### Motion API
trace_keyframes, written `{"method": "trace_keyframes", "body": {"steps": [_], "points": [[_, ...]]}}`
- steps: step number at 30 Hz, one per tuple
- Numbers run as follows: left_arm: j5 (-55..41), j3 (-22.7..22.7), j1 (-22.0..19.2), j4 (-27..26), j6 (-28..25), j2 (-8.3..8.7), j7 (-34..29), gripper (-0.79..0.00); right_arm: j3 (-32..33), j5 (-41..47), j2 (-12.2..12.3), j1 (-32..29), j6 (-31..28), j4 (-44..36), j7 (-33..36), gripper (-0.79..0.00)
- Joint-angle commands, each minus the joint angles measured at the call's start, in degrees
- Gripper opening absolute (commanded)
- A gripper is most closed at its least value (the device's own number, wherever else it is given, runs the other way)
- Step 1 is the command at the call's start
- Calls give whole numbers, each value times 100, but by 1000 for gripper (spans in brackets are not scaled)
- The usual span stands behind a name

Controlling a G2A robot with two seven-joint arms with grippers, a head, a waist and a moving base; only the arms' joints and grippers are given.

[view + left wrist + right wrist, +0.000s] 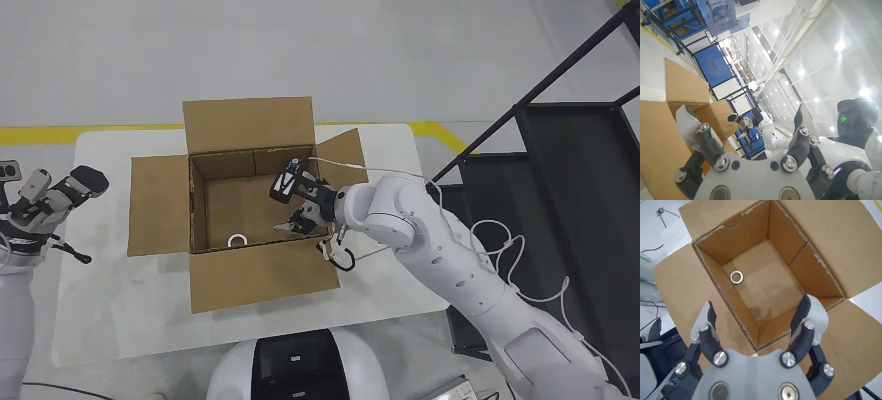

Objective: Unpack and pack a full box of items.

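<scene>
An open cardboard box (160,205) stands on the white table (100,300), all four flaps folded out. On its floor, close to the front wall, lies one silvery ring (239,240), also seen from above as the ring (736,276) inside the box (806,226). My right gripper (297,222) hangs open over the box's right front part, the right gripper (758,307) holding nothing. My left gripper (62,193) is at the table's left edge, away from the box; the left gripper (742,113) is open, empty and tilted upward, with a box flap (685,83) beside it.
A dark metal frame with steps (540,160) stands right of the table. Thin white cables (500,240) trail along my right arm. The table shows bare surface left of and in front of the box.
</scene>
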Motion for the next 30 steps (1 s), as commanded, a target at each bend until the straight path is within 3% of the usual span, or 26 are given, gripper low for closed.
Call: {"method": "trace_keyframes", "body": {"steps": [1,25,30], "points": [[0,0,0,0,0,0,0,0,0,0,0,0,0,0,0,0],[0,0,0,0,0,0,0,0,-4,-7,-2,5,-12,-7,-29,0],[0,0,0,0,0,0,0,0,-328,-185,-138,608,34,292,9,0]]}}
